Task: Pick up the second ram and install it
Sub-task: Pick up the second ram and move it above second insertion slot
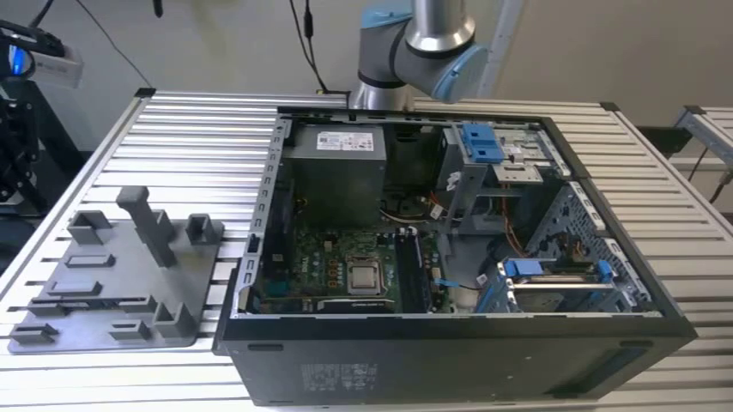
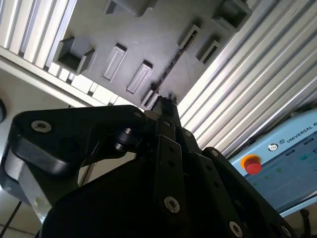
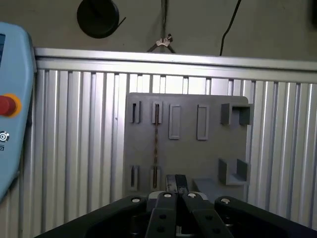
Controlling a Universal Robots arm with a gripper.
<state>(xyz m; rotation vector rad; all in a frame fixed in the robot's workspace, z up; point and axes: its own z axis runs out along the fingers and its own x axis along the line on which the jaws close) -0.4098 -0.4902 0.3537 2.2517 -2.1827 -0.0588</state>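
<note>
Pincer (image 3: pixel 176 182) fills the foreground in both wrist views, its black fingers drawn together with nothing between them. Well beyond it, the second ram (image 3: pixel 156 141) stands on edge in a slot of the grey tray (image 3: pixel 188 148) on the ribbed surface (image 3: pixel 74 148). Over in the open computer case (image 1: pixel 458 360), a white printed label (image 1: pixel 343 139) sits on the power supply (image 1: pixel 332 189).

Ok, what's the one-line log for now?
gripper: shut, over tray | memory stick: on edge in tray, not held | computer case: open
</note>
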